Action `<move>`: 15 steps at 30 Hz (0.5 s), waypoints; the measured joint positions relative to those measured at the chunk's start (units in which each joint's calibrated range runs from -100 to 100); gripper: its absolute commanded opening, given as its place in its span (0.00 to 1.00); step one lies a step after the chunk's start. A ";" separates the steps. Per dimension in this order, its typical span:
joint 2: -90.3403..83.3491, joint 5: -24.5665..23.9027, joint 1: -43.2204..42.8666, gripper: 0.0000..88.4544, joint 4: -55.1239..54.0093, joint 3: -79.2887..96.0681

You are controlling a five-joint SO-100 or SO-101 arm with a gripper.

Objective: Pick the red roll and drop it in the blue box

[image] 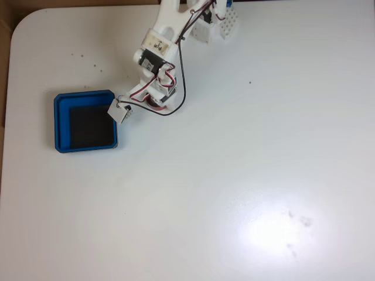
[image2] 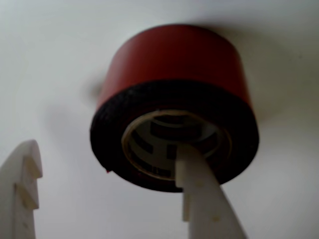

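- The red roll (image2: pixel 174 99) lies on the white bench (image: pixel 246 175), dark ring face towards the wrist camera, close up and somewhat blurred.
- The fingers (image2: pixel 112 164) stand apart: one (image2: pixel 202 199) reaches into the roll's pale hollow centre, the other (image2: pixel 22 184) is off to the left in the wrist view, clear of the roll's outer side, not clamped on it.
- In the fixed view the arm (image: pixel 158 52) reaches down from the top edge, and a sliver of red (image: pixel 157 102) shows beneath its wrist, just right of the blue box (image: pixel 61 123).
- The box sits flat on the bench near the left edge in the fixed view; a white part of the arm overlaps its upper right corner.
- A red and black cable (image: pixel 181 76) loops beside the arm.
- Small dark specks (image: pixel 82 57) dot the bench above the box.
- The bench's right and lower stretches lie open, with glare low right.
- Its rounded upper left corner borders a brown surface (image: pixel 6 35).
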 measured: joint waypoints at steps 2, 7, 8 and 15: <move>0.93 0.00 0.00 0.29 -1.72 0.00; 1.78 0.33 0.00 0.29 -5.25 0.00; 1.78 0.33 0.00 0.29 -5.25 0.00; 5.25 0.33 0.00 0.29 -6.08 0.00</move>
